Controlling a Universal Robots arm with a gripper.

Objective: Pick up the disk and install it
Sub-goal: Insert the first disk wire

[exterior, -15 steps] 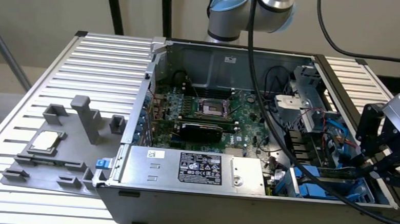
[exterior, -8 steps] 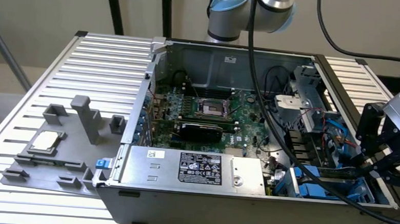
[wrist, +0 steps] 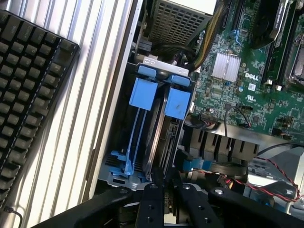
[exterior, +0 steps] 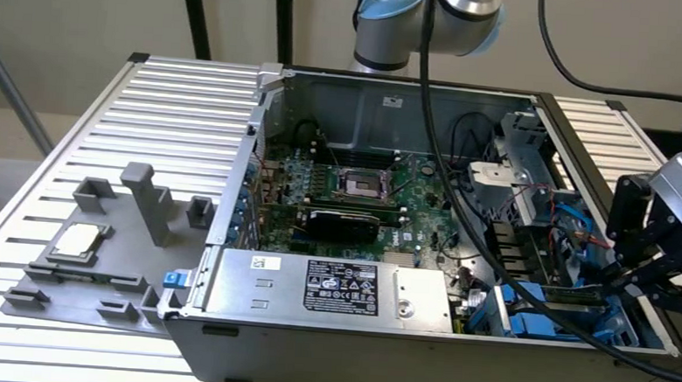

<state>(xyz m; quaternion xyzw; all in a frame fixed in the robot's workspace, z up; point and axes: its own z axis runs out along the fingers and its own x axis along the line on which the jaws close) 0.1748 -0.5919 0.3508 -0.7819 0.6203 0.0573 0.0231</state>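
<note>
Down inside the open computer case [exterior: 263, 126] on the ribbed table [exterior: 170, 103], the hand [wrist: 164, 187] clasps the disk [wrist: 159, 142].

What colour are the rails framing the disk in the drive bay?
Bright blue; the disk's rails show best in the wrist view.

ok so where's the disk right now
The disk stands on edge in the blue drive bay at the computer case's front corner, on the exterior view's right, with the gripper right at its end, beside the motherboard.
</note>
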